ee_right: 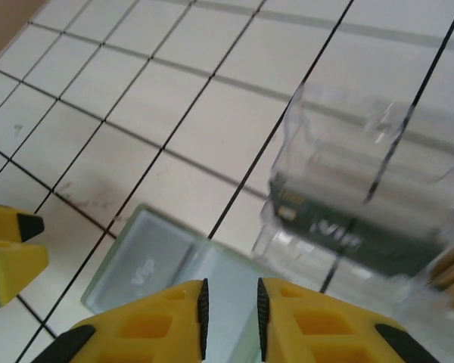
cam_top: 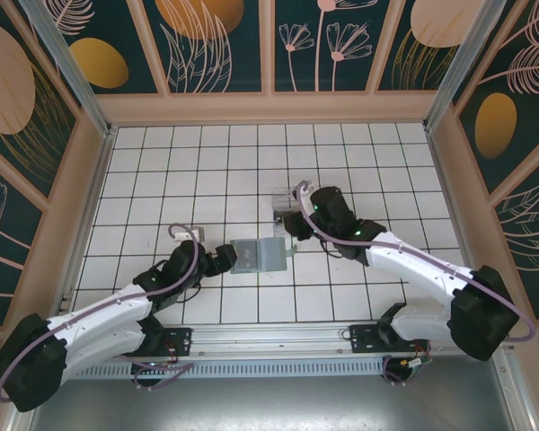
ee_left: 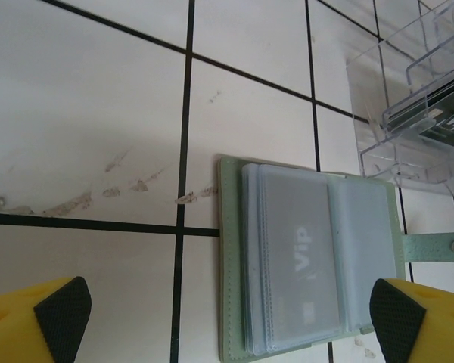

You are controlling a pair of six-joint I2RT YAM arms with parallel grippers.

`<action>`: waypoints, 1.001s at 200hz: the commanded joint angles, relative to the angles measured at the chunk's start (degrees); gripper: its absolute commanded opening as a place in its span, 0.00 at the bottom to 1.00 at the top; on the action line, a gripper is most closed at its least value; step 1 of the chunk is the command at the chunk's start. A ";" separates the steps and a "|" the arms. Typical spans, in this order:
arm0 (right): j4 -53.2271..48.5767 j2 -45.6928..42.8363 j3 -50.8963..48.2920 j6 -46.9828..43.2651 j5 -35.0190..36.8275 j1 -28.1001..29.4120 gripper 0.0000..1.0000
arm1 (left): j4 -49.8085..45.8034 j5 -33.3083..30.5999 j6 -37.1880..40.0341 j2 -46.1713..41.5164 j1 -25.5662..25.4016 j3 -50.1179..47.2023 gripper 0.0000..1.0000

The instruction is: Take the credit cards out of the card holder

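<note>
The card holder (ee_left: 231, 249) lies open and flat on the tiles, grey-green with clear sleeves and a green snap tab (ee_left: 439, 246). A pale grey credit card (ee_left: 299, 272) marked VIP sits inside its top sleeve. My left gripper (ee_left: 228, 314) stands wide open, beside the holder. In the top view it (cam_top: 226, 260) is at the holder's (cam_top: 260, 256) left edge. My right gripper (ee_right: 231, 318) hovers above the clear box, its jaws a narrow gap apart with nothing between them. A dark card (ee_right: 348, 238) lies in the clear box.
A clear plastic box (ee_left: 408, 98) stands just beyond the holder, holding the dark VIP card (ee_left: 439, 121). In the top view it (cam_top: 283, 208) sits under the right wrist. Wooden walls (cam_top: 269, 108) ring the white tiled table, and a metal rail (cam_top: 269, 341) runs along the near edge.
</note>
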 commanded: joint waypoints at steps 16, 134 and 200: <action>4.17 5.81 -5.84 11.79 0.86 4.13 0.25 | 4.15 4.39 -1.04 5.18 0.80 1.70 0.93; 10.25 16.57 -8.14 14.56 0.94 5.81 0.18 | 9.80 11.75 1.05 15.39 0.89 6.67 0.70; 11.06 18.32 -8.31 15.92 0.85 7.28 0.18 | 12.51 12.98 0.96 20.03 0.91 7.33 0.63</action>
